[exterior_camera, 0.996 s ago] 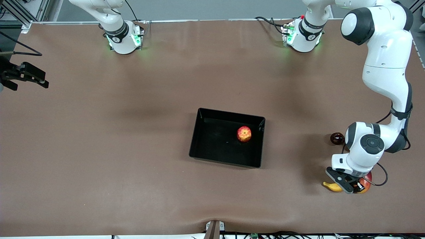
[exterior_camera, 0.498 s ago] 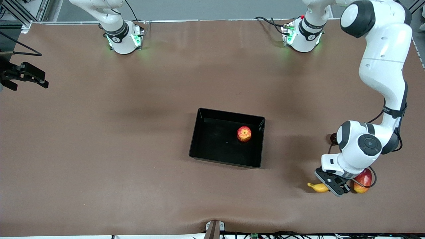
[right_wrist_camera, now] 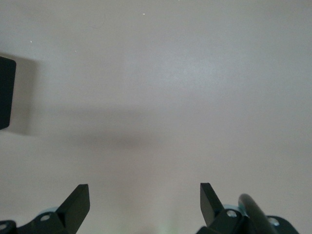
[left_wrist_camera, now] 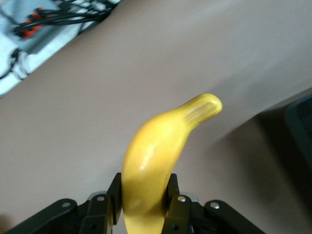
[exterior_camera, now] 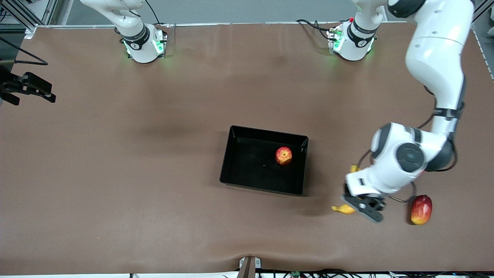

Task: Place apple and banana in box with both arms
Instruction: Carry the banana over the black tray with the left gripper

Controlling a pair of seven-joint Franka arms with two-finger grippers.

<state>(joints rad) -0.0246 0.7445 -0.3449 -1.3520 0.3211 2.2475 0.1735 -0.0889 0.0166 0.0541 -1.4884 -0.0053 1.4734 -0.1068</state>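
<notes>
My left gripper [exterior_camera: 361, 204] is clamped on the banana [exterior_camera: 343, 209], over bare table between the mango-like fruit [exterior_camera: 421, 209] and the box [exterior_camera: 231, 154]. The apple [exterior_camera: 283, 155] already sits inside. My right gripper [exterior_camera: 27, 88] waits, fingers spread, holding nothing. Halfway done, I judge.

Apple [exterior_camera: 283, 155] in box [exterior_camera: 231, 162]; banana [exterior_camera: 343, 209] between box and mango [exterior_camera: 421, 209], airborne.
</notes>
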